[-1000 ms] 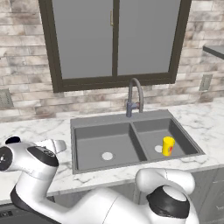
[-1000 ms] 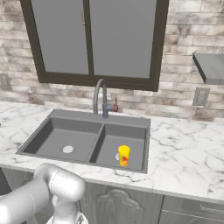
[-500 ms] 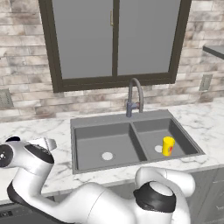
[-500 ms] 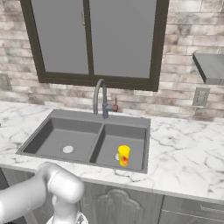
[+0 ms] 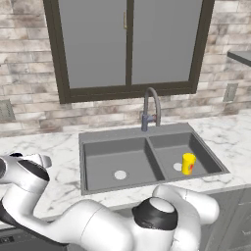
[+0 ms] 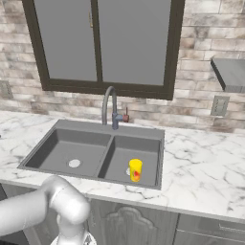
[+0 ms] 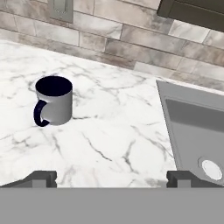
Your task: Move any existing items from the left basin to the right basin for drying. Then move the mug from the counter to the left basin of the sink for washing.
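On the worktop, left of the sink, the mug is seen upright in the hand view, its dark handle turned toward the camera; the hand is held spread to its full width with nothing between its tips, well apart from the mug; the yellow cup is stood upright in the right basin, beside the drain; the left basin is seen with its pale drain uncovered.

counter: my worktop, smooth marble look, grey veins
sink: matt dark grey
faucet: brushed steel
mug: smooth grey glaze
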